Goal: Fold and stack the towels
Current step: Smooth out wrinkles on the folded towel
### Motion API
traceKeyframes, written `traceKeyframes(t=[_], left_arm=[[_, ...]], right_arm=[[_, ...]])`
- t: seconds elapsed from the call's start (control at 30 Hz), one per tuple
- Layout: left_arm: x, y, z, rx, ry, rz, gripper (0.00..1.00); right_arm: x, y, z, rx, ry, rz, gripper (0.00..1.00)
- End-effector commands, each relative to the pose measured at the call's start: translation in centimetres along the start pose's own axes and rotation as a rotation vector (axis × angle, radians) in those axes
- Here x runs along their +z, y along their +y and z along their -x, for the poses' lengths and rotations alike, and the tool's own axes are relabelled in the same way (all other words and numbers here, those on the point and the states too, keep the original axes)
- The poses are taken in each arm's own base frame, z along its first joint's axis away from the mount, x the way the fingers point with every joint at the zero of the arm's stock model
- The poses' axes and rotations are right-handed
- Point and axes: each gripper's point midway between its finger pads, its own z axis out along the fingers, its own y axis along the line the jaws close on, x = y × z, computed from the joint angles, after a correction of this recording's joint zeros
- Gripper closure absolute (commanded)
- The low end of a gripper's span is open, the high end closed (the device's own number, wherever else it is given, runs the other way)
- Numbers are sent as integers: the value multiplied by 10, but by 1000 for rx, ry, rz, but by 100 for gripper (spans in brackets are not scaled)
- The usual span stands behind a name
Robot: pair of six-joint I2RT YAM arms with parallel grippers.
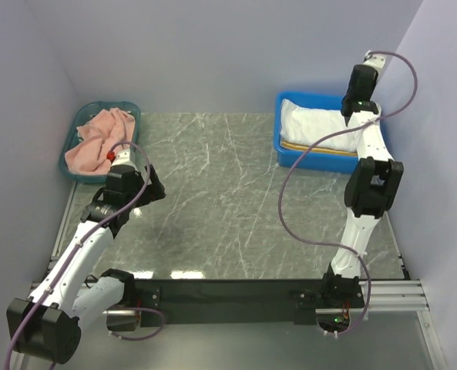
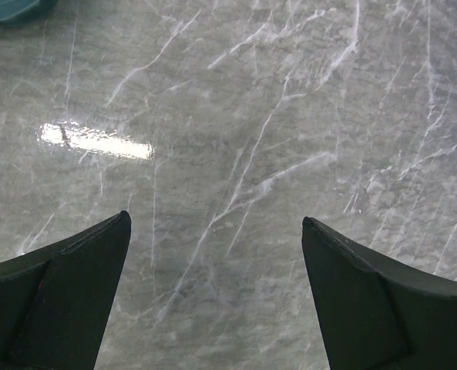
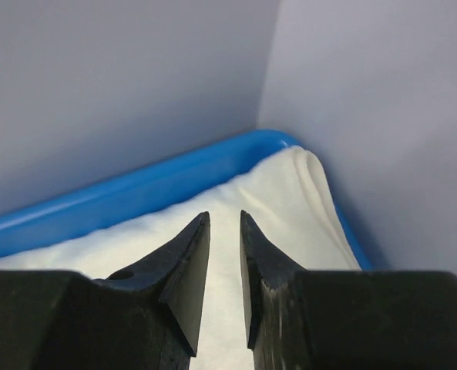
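A plain white towel (image 1: 320, 123) lies folded in the blue bin (image 1: 278, 142). A yellow-and-white striped edge (image 1: 320, 149) shows beneath it. A salmon pink towel (image 1: 97, 139) lies crumpled in the teal basket (image 1: 72, 168). No dark-and-white striped towel is in view. My right gripper (image 1: 363, 114) hovers over the bin's far right corner. In the right wrist view the gripper (image 3: 225, 214) is empty, its jaws nearly together, above the white towel (image 3: 290, 200). My left gripper (image 1: 151, 189) is open and empty over bare marble, as the left wrist view (image 2: 215, 220) shows.
The marble tabletop (image 1: 228, 200) lies between the two containers. Grey walls close in the back and both sides. The blue bin's rim (image 3: 136, 193) sits against the back right corner. The teal basket's edge (image 2: 5, 8) shows at the left wrist view's top left.
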Motion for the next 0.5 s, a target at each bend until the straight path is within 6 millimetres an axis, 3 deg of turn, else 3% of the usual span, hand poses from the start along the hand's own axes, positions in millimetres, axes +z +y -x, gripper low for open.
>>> traceKeyframes(t=[0.0,0.23,0.47], left_arm=[[6,-3,2,9,-5,-13,2],[13,0,-3,10,17,5,2],[18,-1,-6,10,36,7,2]], right_arm=[[21,-20,-31,-154,58,-141,71],[51,-34,-62,-251,95,-244,74],[55,-50,-68,-277,97,-320,75]])
